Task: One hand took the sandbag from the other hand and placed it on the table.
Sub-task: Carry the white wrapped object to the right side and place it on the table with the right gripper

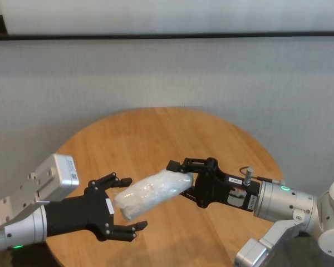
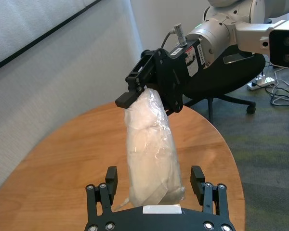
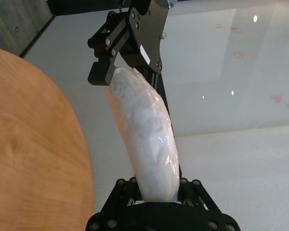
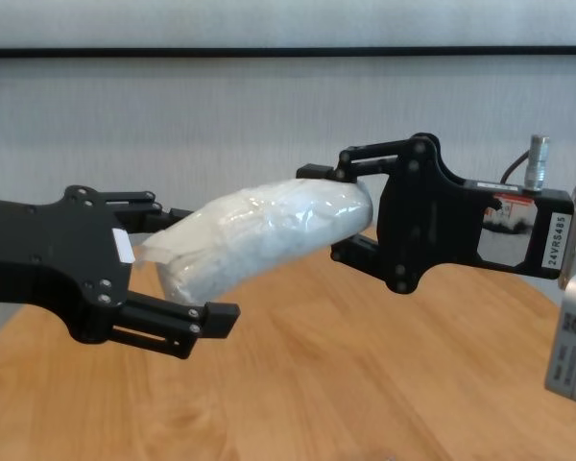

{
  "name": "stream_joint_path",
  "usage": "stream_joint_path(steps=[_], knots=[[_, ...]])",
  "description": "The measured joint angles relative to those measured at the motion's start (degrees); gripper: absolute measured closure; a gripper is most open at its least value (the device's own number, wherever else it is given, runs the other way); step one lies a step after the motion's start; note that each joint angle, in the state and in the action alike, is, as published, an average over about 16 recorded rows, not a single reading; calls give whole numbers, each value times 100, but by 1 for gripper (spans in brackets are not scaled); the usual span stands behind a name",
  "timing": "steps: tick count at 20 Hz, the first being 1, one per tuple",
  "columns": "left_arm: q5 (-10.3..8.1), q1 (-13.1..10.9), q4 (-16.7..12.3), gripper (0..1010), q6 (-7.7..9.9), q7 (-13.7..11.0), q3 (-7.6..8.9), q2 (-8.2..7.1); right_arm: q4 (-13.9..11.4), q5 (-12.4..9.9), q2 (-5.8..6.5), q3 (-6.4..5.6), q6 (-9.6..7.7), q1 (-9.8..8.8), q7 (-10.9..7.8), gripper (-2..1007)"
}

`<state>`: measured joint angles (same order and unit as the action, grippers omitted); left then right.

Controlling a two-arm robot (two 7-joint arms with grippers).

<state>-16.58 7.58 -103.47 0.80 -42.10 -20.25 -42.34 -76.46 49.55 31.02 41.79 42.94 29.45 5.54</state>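
1. Left tool (image 1: 124, 203) — matte-black body with a small white sticker — held out over the near part of the table (image 1: 156, 128), fingers (image 2: 111, 177) spread wide apart, one on either side of the sandbag's (image 1: 150, 193) blunt end.
2. No pinch visible from the left tool's fingers; plain gaps either side of the bag in the left wrist view, though the bag's end lies close against the tool's palm.
3. Right tool (image 4: 350, 209) — curved black claws, labelled plate behind — clamped shut on the sandbag's far end.
4. Sandbag white, plastic-wrapped, stretched between the two tools, clear of the table, slanting down from the right tool toward the left one.
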Motion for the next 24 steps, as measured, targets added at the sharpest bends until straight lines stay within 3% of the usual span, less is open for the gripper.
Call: stream_joint_path(steps=[14,24], knots=[[-6,-5,-4,10,-17,-8,2,-5,0,0,0,0,0,0,0,699],[-168,-227,-170,10,-370,-21,119,-217,0,0,0,0,0,0,0,699]])
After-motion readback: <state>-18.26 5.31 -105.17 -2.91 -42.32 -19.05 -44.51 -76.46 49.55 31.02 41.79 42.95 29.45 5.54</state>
